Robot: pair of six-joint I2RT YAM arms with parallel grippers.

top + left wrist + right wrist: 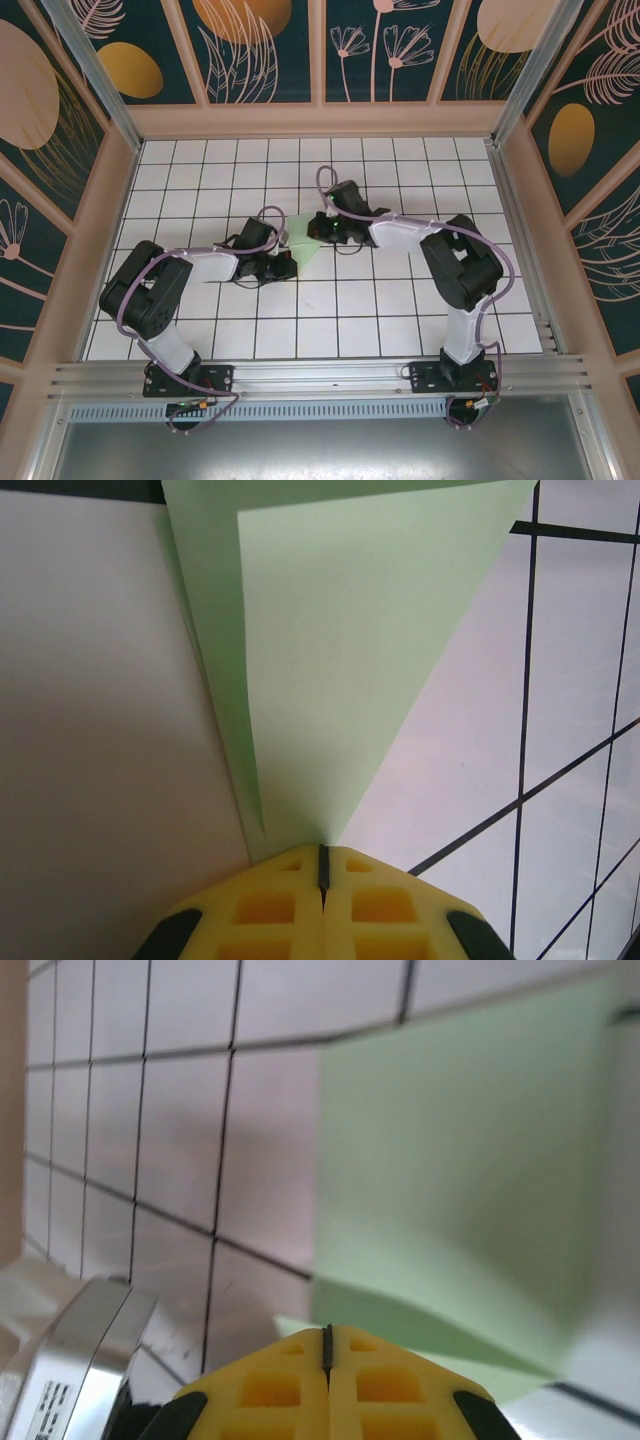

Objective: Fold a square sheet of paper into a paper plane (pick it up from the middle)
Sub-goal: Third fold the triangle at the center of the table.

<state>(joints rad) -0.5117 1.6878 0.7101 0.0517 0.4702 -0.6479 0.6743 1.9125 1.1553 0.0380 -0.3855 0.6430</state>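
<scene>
shut tight, our left gripper (322, 855) meets the folded point of the square sheet of paper (340, 660) at its seam; whether it pinches the paper, we cannot tell. just across the sheet from it sits our right gripper (327, 1335), also closed. we'd press along the crease slowly, keeping edges aligned.

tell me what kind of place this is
Likely an enclosed robot test cell: a left arm and right arm bolted to an aluminium rail, a white grid-tiled table, and floral-printed wall panels.
</scene>
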